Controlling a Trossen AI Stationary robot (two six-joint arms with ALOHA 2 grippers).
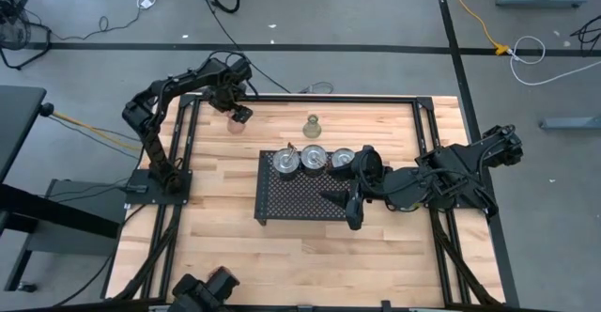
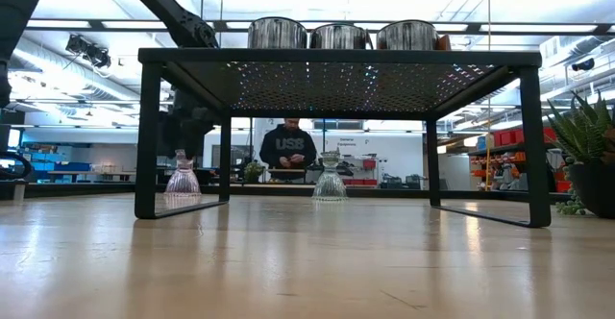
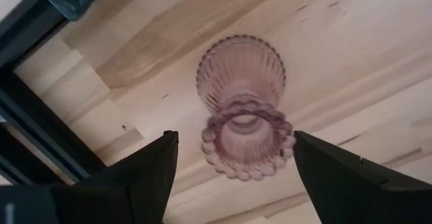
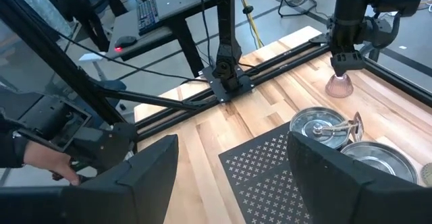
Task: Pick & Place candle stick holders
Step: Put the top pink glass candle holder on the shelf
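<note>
Three silver holders (image 1: 314,158) already stood in a row along the far edge of the black tray (image 1: 302,204), so half the job looked done. Of the glass ones, a pink holder (image 1: 234,123) sat on the table (image 1: 225,246) near its far left corner, and the olive-green holder (image 1: 312,124) stood alone just beyond the tray; both were yet to go up, by my reckoning. A second pink one I could not find for certain in any view.

The left gripper (image 1: 240,114) hung right over the pink holder, its jaws open and standing either side of it, not yet closed on the glass. The right gripper (image 1: 353,213) waited over the tray's near right part, jaws apart and empty.

The left wrist view alone showed the pink holder (image 3: 244,106) up close, with its ribbed wall and beaded rim, between the two fingers (image 3: 142,177). The low view alone showed the tray as a raised stand on legs, with both glass pieces on the table beyond it, a person far off in the room, and a spiky plant (image 2: 588,146) at the right edge. The right wrist view caught the left gripper (image 4: 343,65) above the pink glass from across the table
</note>
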